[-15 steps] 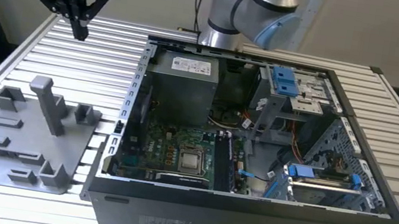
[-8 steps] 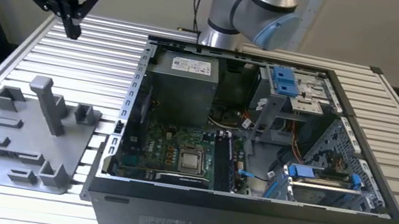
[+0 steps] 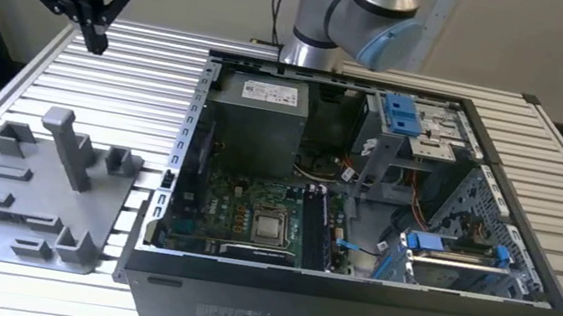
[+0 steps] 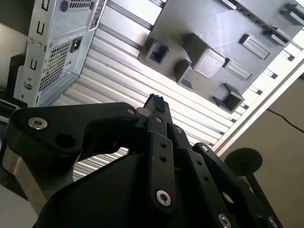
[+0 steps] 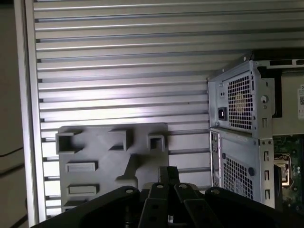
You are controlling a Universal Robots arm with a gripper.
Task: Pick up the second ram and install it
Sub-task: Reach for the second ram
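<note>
The gripper hangs high over the table, beyond the far edge of the tray and well apart from the case. Its fingers are pressed together to a point with nothing between them, as the second wrist view also shows. I judge the pick is not yet made and the arm is at a standoff near the tray. A grasp would call for the fingers to part and line up along a thin board's edges. The ram lies across two of the tray's holders. The tray's other holders look bare in both wrist views, though some are hidden behind the linkage. The slots on the motherboard are too dark to tell whether a stick sits in them. The case wall hides part of the board.
</note>
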